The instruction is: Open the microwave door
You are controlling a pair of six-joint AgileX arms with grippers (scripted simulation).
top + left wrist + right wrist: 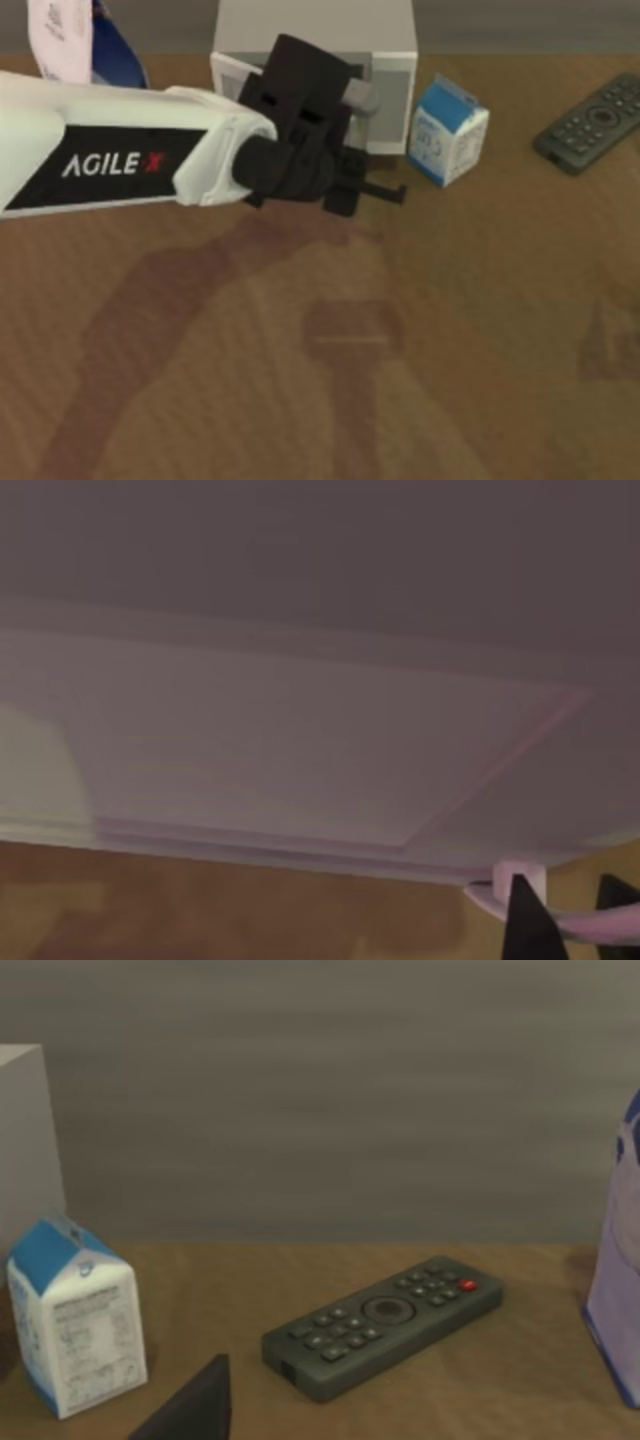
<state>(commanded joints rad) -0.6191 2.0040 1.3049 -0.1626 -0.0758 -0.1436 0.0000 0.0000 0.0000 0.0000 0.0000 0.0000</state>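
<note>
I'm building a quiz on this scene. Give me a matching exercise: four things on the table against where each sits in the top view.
Things:
1. microwave
2. milk carton
3. remote
4. left end effector

Places:
A. far right edge
B. just right of the microwave
C. back centre
D. in front of the microwave

Pairs: 1-C, 2-B, 3-A, 4-D

The silver-grey microwave door (232,80) is showing a pale window, the carton (448,131) is wearing blue and white, the remote (590,122) is looking dark grey with one red button, the surface (300,400) is showing mottled brown.
</note>
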